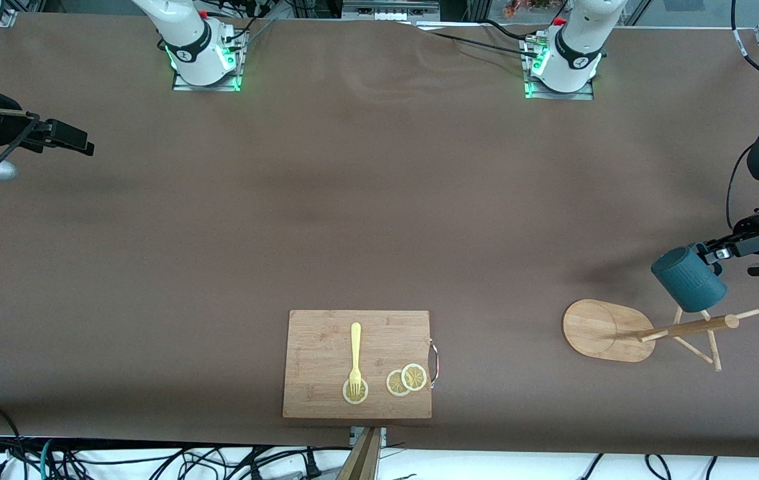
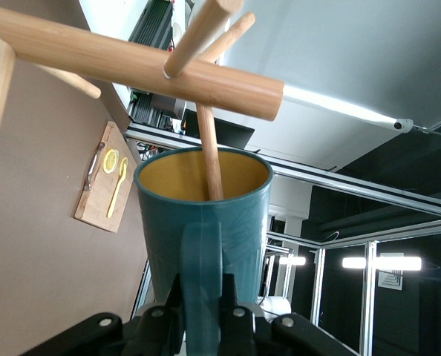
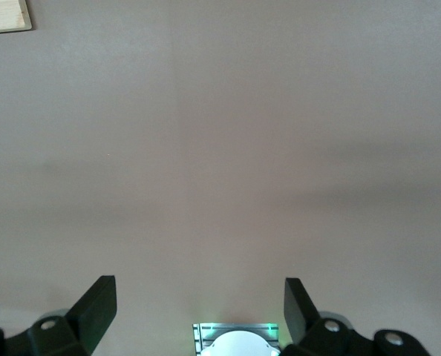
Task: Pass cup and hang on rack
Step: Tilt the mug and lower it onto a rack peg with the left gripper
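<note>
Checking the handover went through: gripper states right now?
Left gripper: shut on the cup handle, at the rack.
Right gripper: open, empty, waiting.

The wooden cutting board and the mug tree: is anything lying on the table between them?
No. In the front view, only bare brown table separates the cutting board from the rack.

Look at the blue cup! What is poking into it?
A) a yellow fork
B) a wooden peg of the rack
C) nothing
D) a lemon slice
B: in the left wrist view a thin peg of the rack reaches into the open mouth of the cup, which the left gripper holds by its handle.
</note>
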Tool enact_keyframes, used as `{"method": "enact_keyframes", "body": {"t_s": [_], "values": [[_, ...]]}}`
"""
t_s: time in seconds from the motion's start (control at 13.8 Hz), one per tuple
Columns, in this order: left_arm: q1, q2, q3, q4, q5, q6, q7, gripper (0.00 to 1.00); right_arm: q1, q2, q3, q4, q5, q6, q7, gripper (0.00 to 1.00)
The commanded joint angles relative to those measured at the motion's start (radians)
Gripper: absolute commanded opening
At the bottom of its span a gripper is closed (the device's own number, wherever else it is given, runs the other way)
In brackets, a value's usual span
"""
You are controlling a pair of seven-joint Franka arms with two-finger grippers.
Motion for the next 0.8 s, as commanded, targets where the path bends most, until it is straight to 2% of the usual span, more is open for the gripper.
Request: {"method": "enact_keyframes", "body": {"t_s": [0.0, 0.51, 0.58, 0.65, 0.73], "values": [[0.003, 0.030, -0.010, 0.029, -0.020, -0.006, -0.020, 0.00, -0.001, -0.007, -0.001, 0.002, 0.015, -0.014, -0.010, 1.00], [0.008, 0.071, -0.010, 0.066, -0.019, -0.006, -0.014, 0.00, -0.001, -0.007, -0.001, 0.002, 0.015, -0.014, -0.010, 1.00], [0.008, 0.071, -0.009, 0.070, -0.019, -0.006, -0.011, 0.22, -0.001, -0.007, -0.001, 0.001, 0.015, -0.014, -0.010, 1.00], [0.008, 0.071, -0.009, 0.069, -0.020, -0.006, 0.001, 0.98, -0.001, -0.007, -0.001, 0.001, 0.015, -0.014, -0.010, 1.00], [0.009, 0.074, -0.009, 0.070, -0.020, -0.004, 0.015, 1.00, -0.001, -0.007, -0.001, 0.001, 0.015, -0.014, -0.010, 1.00]]}}
